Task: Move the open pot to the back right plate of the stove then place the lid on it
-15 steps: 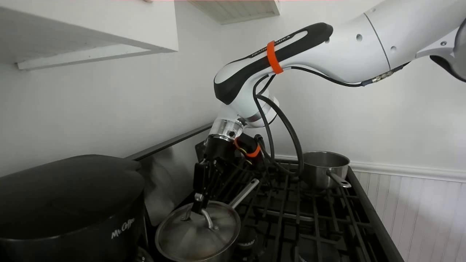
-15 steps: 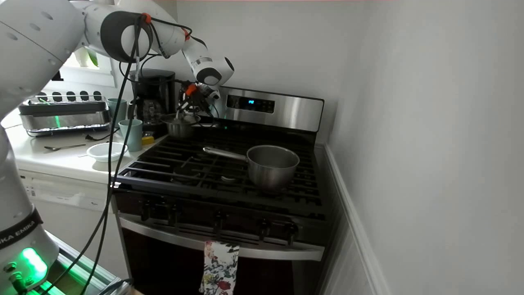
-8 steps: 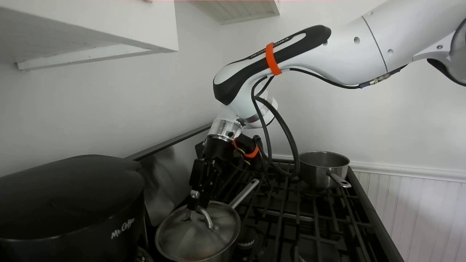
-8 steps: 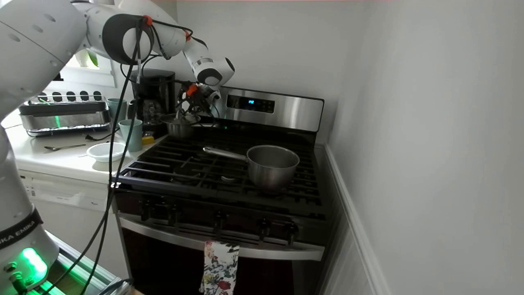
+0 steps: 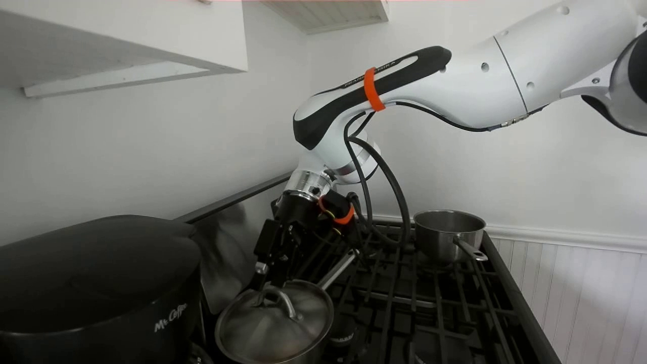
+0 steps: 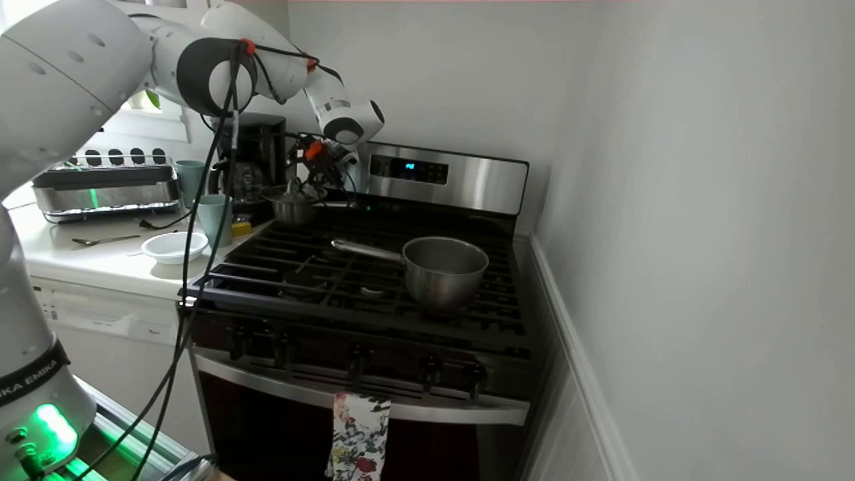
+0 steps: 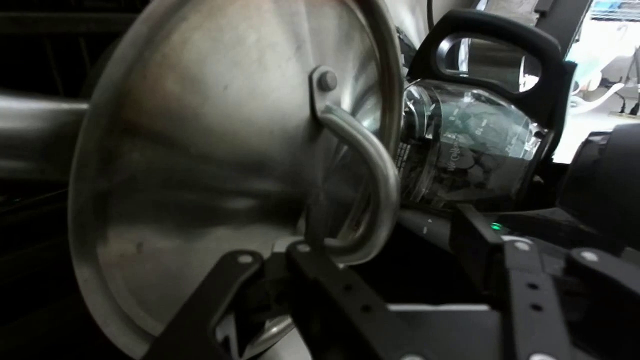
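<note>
The open pot point(image 6: 444, 274), a steel saucepan, stands on the front right of the stove point(image 6: 361, 314); it is also the far pot point(image 5: 450, 235) in an exterior view. Behind it is the dark back right plate point(image 6: 491, 240). The domed steel lid point(image 5: 275, 321) with a looped handle point(image 5: 283, 298) rests on a saucepan point(image 6: 294, 212) at the back left. My gripper point(image 5: 270, 277) is down at that handle, jaws apart. In the wrist view, one finger point(image 7: 316, 225) overlaps the lower end of the loop; the gripper point(image 7: 395, 235) grips nothing. Whether that finger touches is unclear.
A black coffee maker point(image 5: 101, 283) stands close beside the lidded saucepan, its glass carafe point(image 7: 465, 145) near the lid in the wrist view. The steel back panel point(image 6: 481, 180) rises behind the burners. A wall cabinet point(image 5: 121, 45) overhangs. A white bowl point(image 6: 175, 247) sits on the counter.
The jaws have spread apart at the lid's handle, leaving more of the loop visible. The forearm has sunk slightly. Lid and both pots have stayed in place.
</note>
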`<state>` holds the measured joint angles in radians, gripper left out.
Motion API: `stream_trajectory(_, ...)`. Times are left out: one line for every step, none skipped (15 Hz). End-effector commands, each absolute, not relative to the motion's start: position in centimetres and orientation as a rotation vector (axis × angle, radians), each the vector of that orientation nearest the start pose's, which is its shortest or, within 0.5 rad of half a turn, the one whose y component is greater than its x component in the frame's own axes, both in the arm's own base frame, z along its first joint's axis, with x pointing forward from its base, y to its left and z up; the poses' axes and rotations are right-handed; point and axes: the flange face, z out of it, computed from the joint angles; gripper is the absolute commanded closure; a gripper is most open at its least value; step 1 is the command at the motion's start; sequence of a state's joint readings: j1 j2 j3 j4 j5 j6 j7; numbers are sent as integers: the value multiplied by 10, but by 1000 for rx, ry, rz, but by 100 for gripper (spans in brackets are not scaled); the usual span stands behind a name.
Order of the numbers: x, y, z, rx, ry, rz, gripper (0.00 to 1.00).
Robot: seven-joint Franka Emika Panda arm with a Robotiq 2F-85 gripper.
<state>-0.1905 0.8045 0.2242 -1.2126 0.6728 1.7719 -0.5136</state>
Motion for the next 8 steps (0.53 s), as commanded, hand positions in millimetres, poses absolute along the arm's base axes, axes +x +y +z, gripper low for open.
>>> stream_trajectory(739, 28, 311, -2229, -324, 18, 66)
stream_trajectory(738, 27, 311, -2221, -326, 26, 72)
stream_trajectory(737, 26, 311, -2214, -332, 33, 78)
stream_trajectory(736, 26, 311, -2207, -338, 43, 86)
stream_trajectory(735, 26, 310, -2199, -347, 54, 92)
stream_trajectory(734, 26, 308, -2193, -356, 63, 98)
stream_trajectory(733, 27, 307, -2188, -364, 74, 100)
stream_trajectory(732, 28, 306, -2180, -370, 87, 99)
